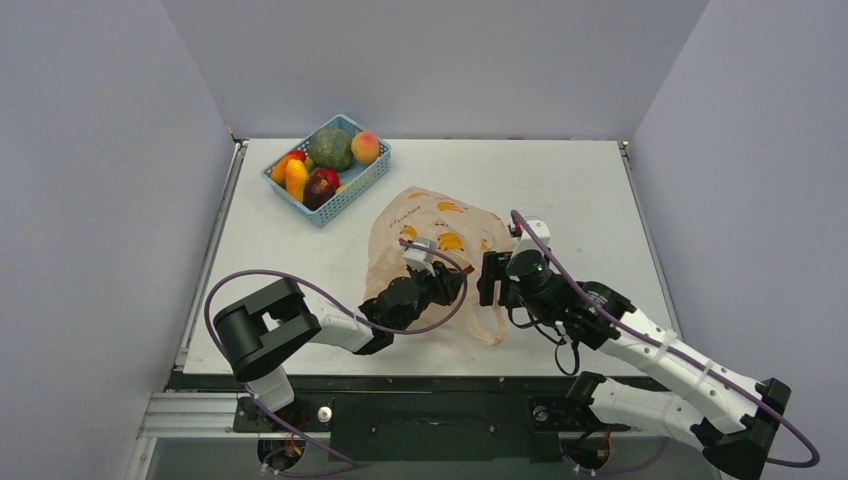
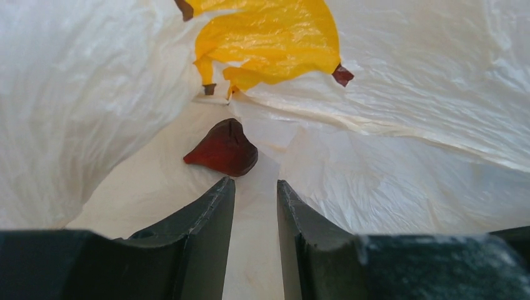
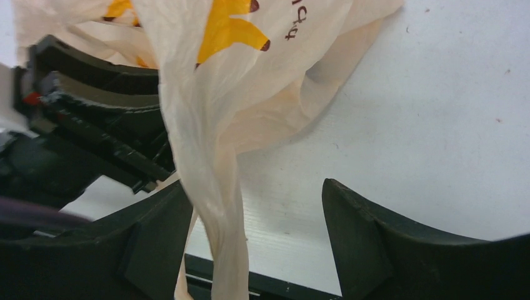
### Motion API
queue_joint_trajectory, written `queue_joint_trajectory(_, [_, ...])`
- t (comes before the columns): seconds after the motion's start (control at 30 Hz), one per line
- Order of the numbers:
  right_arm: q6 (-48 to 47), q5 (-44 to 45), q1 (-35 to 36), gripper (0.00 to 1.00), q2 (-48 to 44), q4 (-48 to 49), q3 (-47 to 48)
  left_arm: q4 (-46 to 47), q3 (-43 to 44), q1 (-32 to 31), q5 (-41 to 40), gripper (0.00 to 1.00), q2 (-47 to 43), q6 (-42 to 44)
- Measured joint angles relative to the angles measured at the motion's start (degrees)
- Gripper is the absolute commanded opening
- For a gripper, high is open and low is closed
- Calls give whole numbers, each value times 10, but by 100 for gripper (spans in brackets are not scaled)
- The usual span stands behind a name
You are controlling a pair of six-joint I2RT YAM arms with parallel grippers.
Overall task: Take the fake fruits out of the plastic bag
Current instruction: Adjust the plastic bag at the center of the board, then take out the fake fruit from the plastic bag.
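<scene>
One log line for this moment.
left fingers: narrowly open inside plastic bag, empty | maroon fruit: just ahead, untouched | right fingers: wide open, bag handle between

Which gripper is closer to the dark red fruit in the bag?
Left. The left gripper is inside the plastic bag, the dark red fruit just past its fingertips. The right gripper is outside, open around a handle.

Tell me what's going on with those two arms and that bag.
The left gripper is inside the plastic bag, fingers a little apart. One dark maroon fake fruit lies just ahead of its tips, not yet gripped. The right gripper stands open at the bag's mouth, with a bag handle hanging between its fingers, unclamped. The blue basket at the far left of the table holds several other fruits.
</scene>
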Motion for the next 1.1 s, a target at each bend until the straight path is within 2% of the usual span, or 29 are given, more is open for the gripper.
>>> queue_joint_trajectory(0.03, [7,8,2,31,13,2,-4,0,0,0,2,32,0,-2])
queue_joint_trajectory(0.07, [14,18,5,6,26,3,-6,0,1,0,4,33,1,-3])
queue_joint_trajectory(0.13, [28,42,11,0,42,0,-8,-1,1,0,7,36,1,-7])
queue_joint_trajectory(0.27, [60,82,20,0,34,-31,-9,-5,6,6,17,40,7,-12])
queue_joint_trajectory(0.4, [77,85,20,0,-23,-49,-34,-14,38,13,37,40,36,-14])
queue_joint_trajectory(0.5, [84,72,16,0,-66,-54,-67,-16,70,16,51,40,67,-17])
queue_joint_trajectory(0.67, [64,30,6,0,-73,-43,-91,-21,89,16,63,40,94,-27])
queue_joint_trajectory(0.83, [-6,-23,3,0,-34,20,-85,-16,54,27,63,40,77,-36])
queue_joint_trajectory(1.1, [-153,-155,34,0,144,144,41,-17,-74,69,59,40,-33,-56])
